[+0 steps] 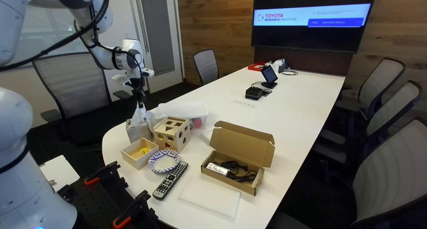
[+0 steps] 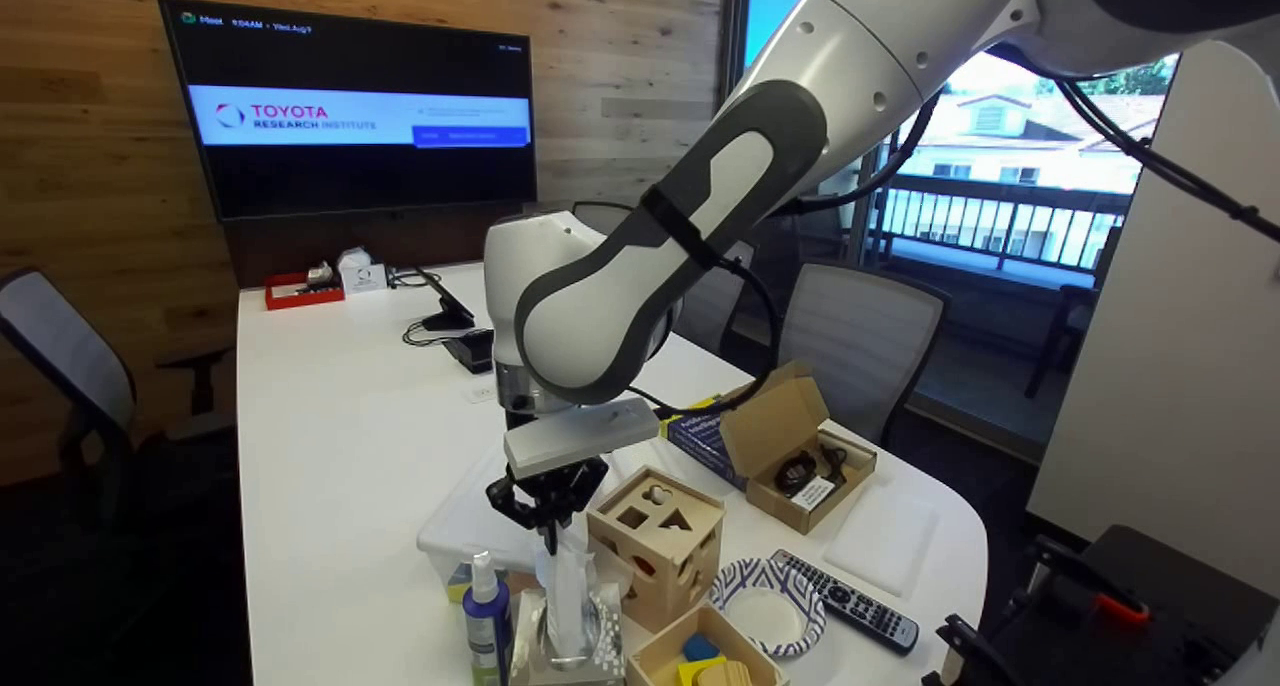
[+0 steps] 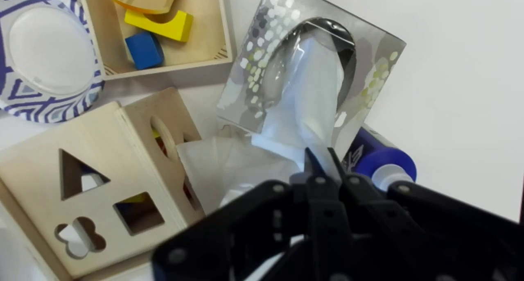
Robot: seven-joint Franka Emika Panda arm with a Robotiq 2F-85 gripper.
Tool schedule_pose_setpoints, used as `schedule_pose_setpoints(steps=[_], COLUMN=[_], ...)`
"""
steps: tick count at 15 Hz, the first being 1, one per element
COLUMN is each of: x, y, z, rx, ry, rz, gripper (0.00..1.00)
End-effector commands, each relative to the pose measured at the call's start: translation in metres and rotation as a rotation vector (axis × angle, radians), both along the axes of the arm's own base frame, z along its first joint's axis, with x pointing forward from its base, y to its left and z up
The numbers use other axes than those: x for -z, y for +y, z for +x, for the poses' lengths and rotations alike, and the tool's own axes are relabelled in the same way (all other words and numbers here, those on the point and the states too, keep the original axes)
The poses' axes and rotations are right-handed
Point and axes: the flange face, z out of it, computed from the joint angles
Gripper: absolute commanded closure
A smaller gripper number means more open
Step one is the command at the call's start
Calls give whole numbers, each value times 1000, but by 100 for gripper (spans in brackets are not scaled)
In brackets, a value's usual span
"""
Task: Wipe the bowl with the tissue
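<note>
I have the gripper (image 3: 319,153) clamped on the tissue (image 3: 315,88), its fingers (image 3: 323,203) together with the paper between them, and the sheet running down from there into the opening of the tissue box (image 3: 368,64). A blue bottle (image 3: 387,159) stands just beside that box in the wrist view. In an exterior view, the cube (image 1: 176,139) sits just right of the tissue box, a translucent bin (image 1: 183,110) lies to the far side, and the tray (image 1: 130,160) is at the near side with a few blocks (image 1: 144,151) in it. The bowl (image 1: 164,162) rests just right of the tray, on the near side of the cube, well apart from my grip; I cannot tell whether its rim touches the remote (image 1: 170,180) beside it. Farther right, a cardboard box (image 1: 243,143) with its lid up holds cables (image 1: 247,178), and a white slab (image 1: 210,198) lies nearer, all on the table (image 1: 297,102). At the far end hangs a screen (image 1: 310,18).
</note>
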Motion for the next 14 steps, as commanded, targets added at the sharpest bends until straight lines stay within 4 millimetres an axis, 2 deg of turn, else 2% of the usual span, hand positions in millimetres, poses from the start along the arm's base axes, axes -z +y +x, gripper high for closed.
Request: schedule_pose_setpoints(steps=[1, 5, 8, 10, 12, 14], x=[-44, -97, -134, -154, -168, -171], y=[10, 19, 16, 8, -9, -26], z=[-2, -7, -9, -12, -20, -33], rx=[-94, -197, -212, -176, -37, 60], ry=[18, -33, -107, -147, -169, -182], rz=[11, 3, 23, 24, -36, -87], gripper=[100, 100, 100, 100, 100, 100])
